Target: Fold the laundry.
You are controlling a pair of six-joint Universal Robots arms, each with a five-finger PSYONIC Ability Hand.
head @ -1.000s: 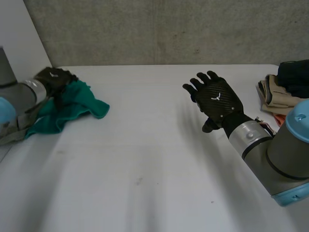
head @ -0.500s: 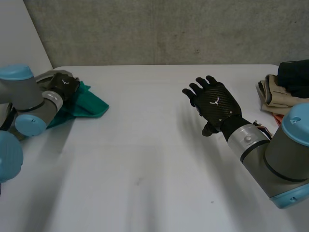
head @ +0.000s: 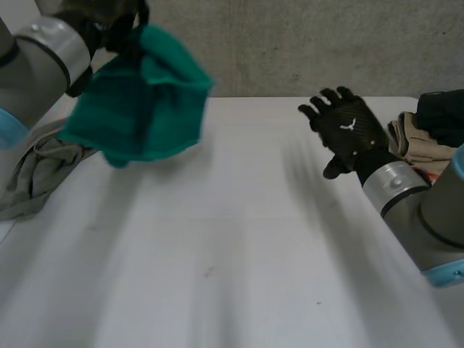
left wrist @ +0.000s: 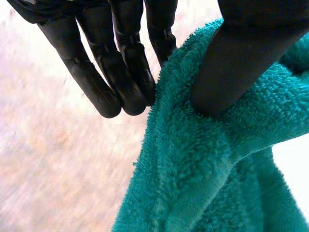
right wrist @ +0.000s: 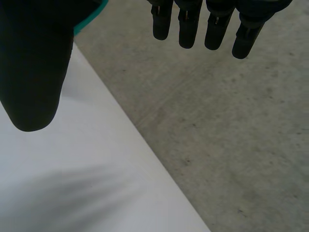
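One towel aloft, left hand pinching edge

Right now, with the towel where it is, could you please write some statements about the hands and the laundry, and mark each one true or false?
1. The left hand grips the teal towel. True.
2. The teal towel lies spread flat on the table. False: it hangs in the air from the left hand, above the table.
3. The right hand holds a beige garment. False: it is open and empty, with its fingers straight.
4. A grey cloth lies on the table on the left arm's side. True.
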